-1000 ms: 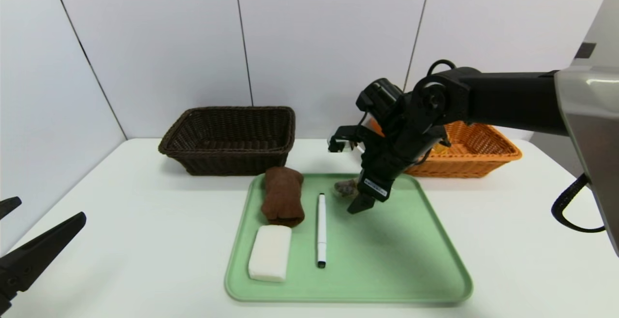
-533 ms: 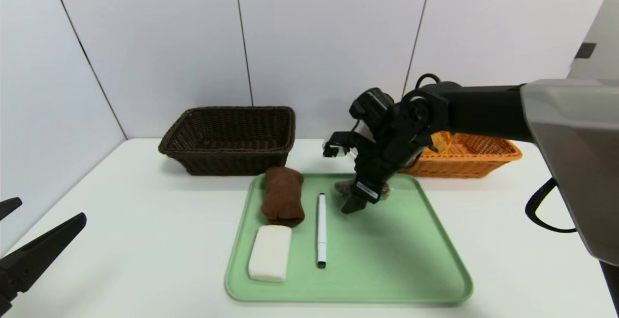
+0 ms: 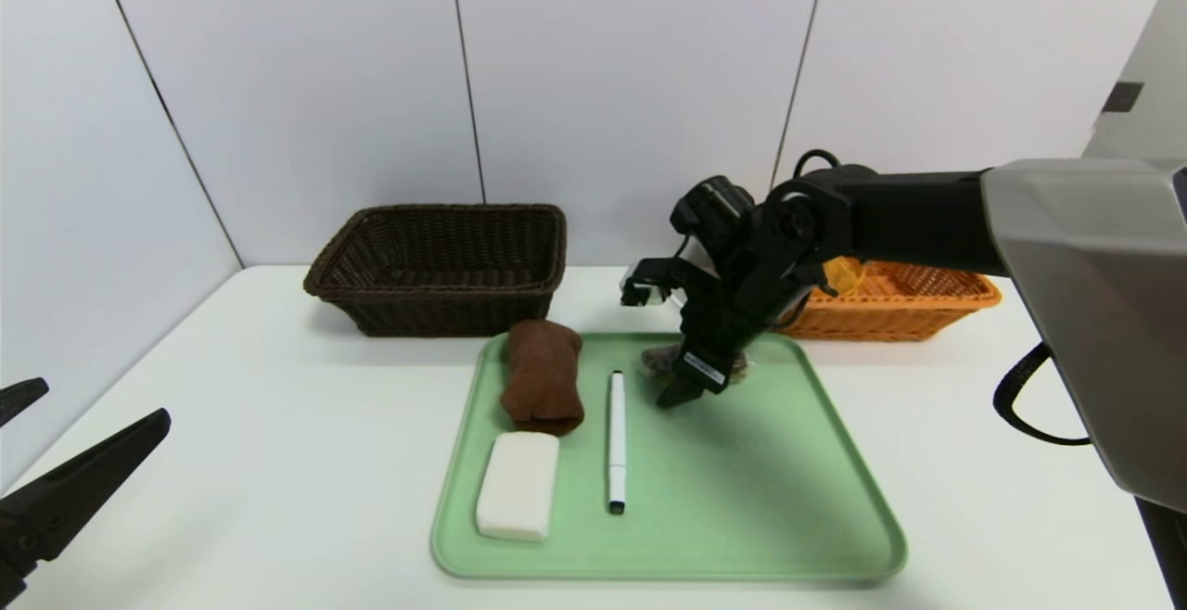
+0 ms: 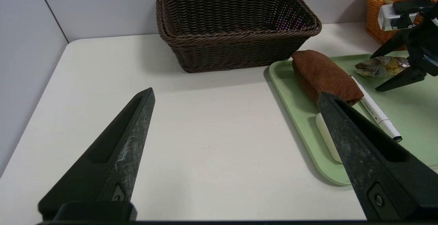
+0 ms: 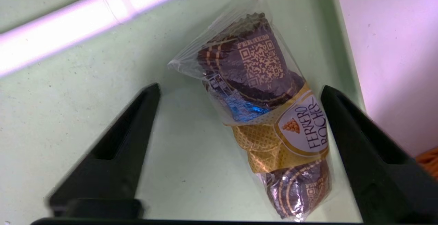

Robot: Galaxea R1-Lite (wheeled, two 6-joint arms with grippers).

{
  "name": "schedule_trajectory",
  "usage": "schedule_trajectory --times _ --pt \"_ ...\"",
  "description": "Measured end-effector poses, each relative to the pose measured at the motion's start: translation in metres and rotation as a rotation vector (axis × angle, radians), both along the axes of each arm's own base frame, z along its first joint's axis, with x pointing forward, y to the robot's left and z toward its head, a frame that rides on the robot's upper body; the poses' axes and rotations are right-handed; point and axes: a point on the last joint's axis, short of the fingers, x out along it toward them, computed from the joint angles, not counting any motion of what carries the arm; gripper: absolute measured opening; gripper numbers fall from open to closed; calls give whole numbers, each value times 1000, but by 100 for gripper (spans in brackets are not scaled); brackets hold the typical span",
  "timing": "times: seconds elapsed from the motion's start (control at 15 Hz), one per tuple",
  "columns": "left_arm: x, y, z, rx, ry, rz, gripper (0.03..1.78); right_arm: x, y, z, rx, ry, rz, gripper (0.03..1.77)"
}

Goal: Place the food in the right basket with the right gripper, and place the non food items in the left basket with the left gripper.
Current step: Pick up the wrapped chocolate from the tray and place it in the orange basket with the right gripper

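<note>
A: What do we see at the right gripper (image 5: 239, 91)?

B: We see it low over the far part of the pale green plastic tray (image 3: 742, 499); its two black fingers (image 5: 116, 143) stand apart, one on each side of the small clear-wrapped chocolate snack (image 5: 263, 115); the snack lies on the tray floor between them, and we cannot tell if a finger touches the wrapper.

A: And from the head view?

B: There the snack (image 3: 660, 362) is mostly hidden behind the gripper (image 3: 691, 378); it lies near the tray's far rim, just beside the top end of the slim white marker pen with dark tip (image 3: 617, 438).

A: Where are the non food things?

B: All on the tray; the rolled dark brown cloth (image 3: 542, 375) is at the far left corner, the white rectangular soap-like block (image 3: 517, 497) is just in front of it, and the pen lies to their right.

A: And our left gripper (image 4: 232, 115)?

B: It hangs at the near left edge of the white table (image 3: 278, 462), well apart from the tray; its jaws are spread wide and hold nothing.

A: The baskets?

B: The dark brown woven wicker basket (image 3: 440, 267) stands behind the tray to the left; the orange woven wicker basket (image 3: 913, 299) stands behind to the right, partly behind the right arm; something yellow shows inside it, but we cannot tell what.
</note>
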Motion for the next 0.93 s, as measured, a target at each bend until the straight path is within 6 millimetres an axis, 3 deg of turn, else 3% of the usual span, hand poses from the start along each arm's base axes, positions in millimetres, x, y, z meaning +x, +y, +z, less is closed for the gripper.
schedule_trajectory --times 0.13,0.4,0.47,0.73,0.93 --pt "0 0 0 0 0 -1 169 0 0 0 -2 1 0 115" --pt "0 0 0 0 -1 0 169 -2 1 -1 -6 8 4 69" --pt "0 0 0 0 -1 0 169 -2 2 0 -5 9 8 20" --pt "0 0 0 -1 0 0 169 -6 2 6 2 3 14 17" --pt "0 0 -1 -1 7 0 169 -12 -1 24 30 -32 17 17"
